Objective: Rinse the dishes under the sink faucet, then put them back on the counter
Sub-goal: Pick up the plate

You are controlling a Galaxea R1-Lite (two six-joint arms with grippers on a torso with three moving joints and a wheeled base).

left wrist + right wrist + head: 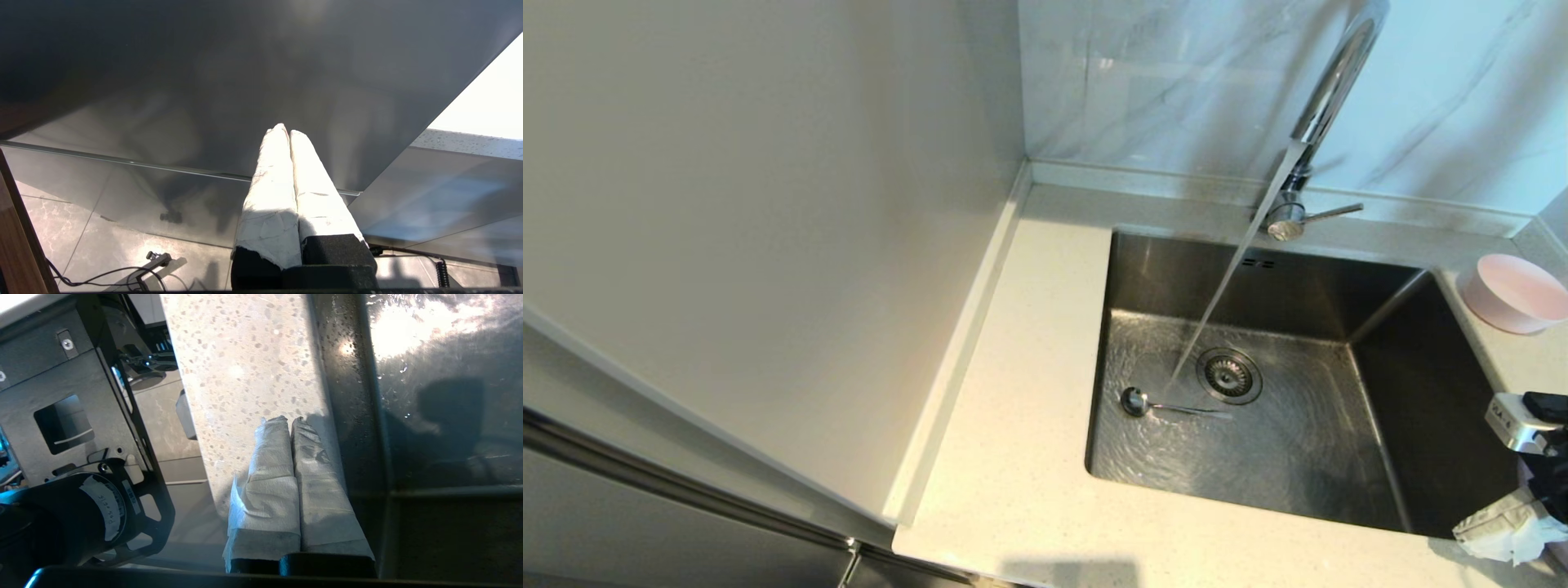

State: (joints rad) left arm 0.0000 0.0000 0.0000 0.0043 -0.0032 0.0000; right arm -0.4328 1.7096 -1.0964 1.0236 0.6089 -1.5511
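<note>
Steel sink (1339, 457): spoon (1156, 404) under running faucet (1327, 98).
Right gripper (291, 420): jaws pressed together, empty, at table (1005, 490) edge.
Next: spread jaws, pick spoon.
Left gripper (288, 130): parked, jaws together.

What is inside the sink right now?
In the sink, a metal spoon lies by the drain strainer, with water from the faucet falling onto it. The near right corner is hidden behind the right gripper.
</note>
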